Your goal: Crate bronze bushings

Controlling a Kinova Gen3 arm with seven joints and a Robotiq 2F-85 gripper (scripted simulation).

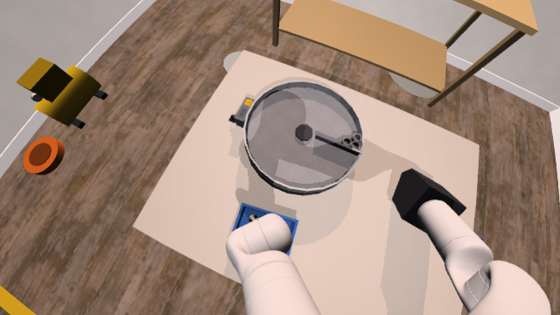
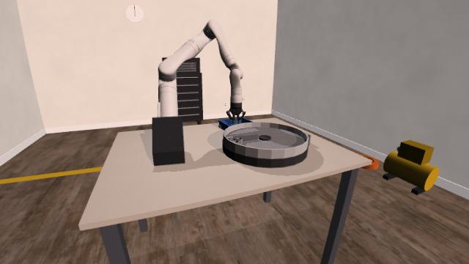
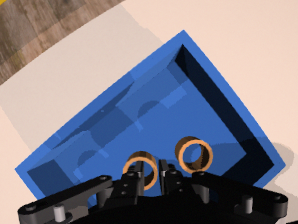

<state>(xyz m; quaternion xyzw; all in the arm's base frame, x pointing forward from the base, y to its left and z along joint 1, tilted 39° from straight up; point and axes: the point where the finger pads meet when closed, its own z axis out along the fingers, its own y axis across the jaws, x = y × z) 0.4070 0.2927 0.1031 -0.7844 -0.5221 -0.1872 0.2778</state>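
The blue crate (image 1: 296, 224) (image 2: 225, 125) (image 3: 229, 99) stands on the table. Two bronze bushings show in it in the wrist view: one bushing (image 3: 183, 145) stands right of the fingers, the other bushing (image 3: 134, 156) is at the fingers. My gripper (image 2: 237, 122) (image 3: 151, 169) points down into the crate, its fingers slightly parted and holding nothing. The left fingertip overlaps the left bushing's opening; the right one is outside its rim. In the top view the arm hides the gripper. Several grey steel-looking bushings (image 1: 353, 141) (image 2: 235, 140) sit on the turning table (image 1: 273, 144) (image 2: 264, 152).
The turning table has a raised rim, a central hub (image 1: 304, 132) (image 2: 264, 138) and a dark divider bar (image 1: 336, 144) beside the grey bushings. A small device with a yellow patch (image 1: 248, 102) is at its side. A black block (image 1: 416, 192) (image 2: 168, 141) stands by the arm's base.
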